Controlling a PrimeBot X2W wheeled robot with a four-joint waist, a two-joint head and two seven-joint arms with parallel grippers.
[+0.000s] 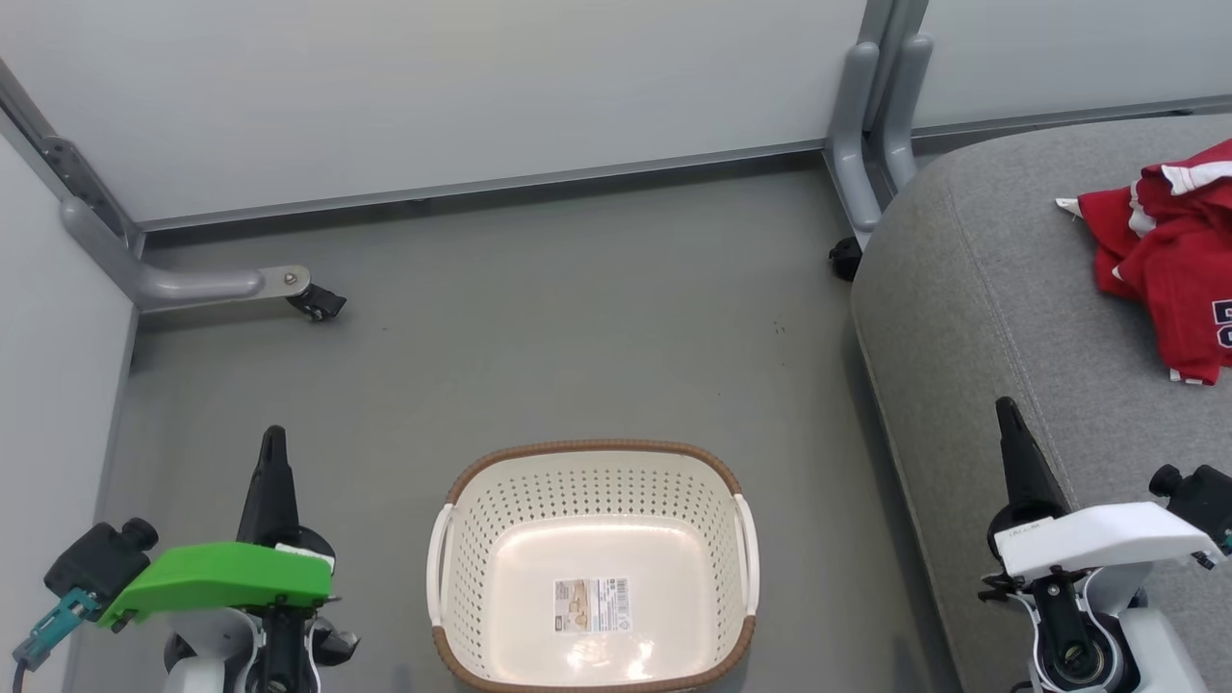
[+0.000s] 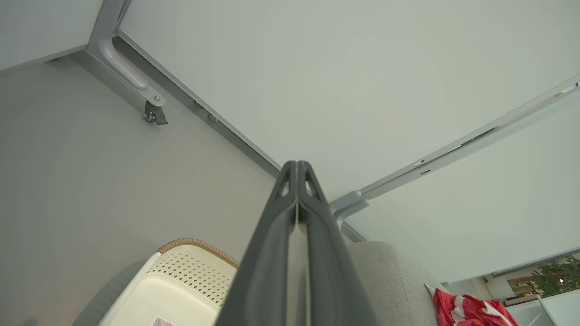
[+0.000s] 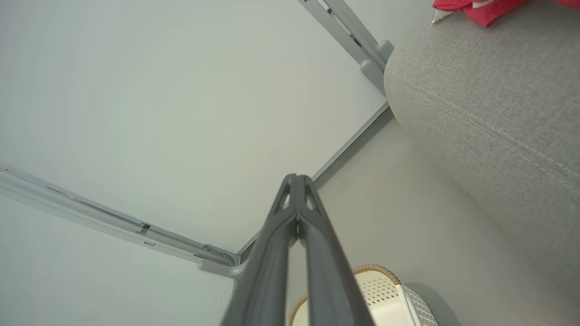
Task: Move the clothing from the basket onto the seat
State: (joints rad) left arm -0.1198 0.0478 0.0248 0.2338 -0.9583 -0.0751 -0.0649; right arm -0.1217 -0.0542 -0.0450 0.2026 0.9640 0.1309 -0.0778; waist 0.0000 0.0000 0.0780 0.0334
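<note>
Five entries, largest first.

1. Floor: grey, bounded by pale wall panels. It carries the seat and the basket.
2. Seat: large grey cushion at the robot's right, with a stitched seam near its edge.
3. Basket: cream with a brown rim, on the floor between the two arms. Nothing lies inside but a paper label on its bottom.
4. Clothing: red heap with white trim, lying on the seat, well apart from the basket. The picture edge cuts it, so the pieces cannot be counted.
5. Left jaws and right jaws: each pair pressed together, pinching nothing.

Step in hand, by judgement: the transfer looks complete. The next move calls for no grasp, only arms kept clear of the heap.
</note>
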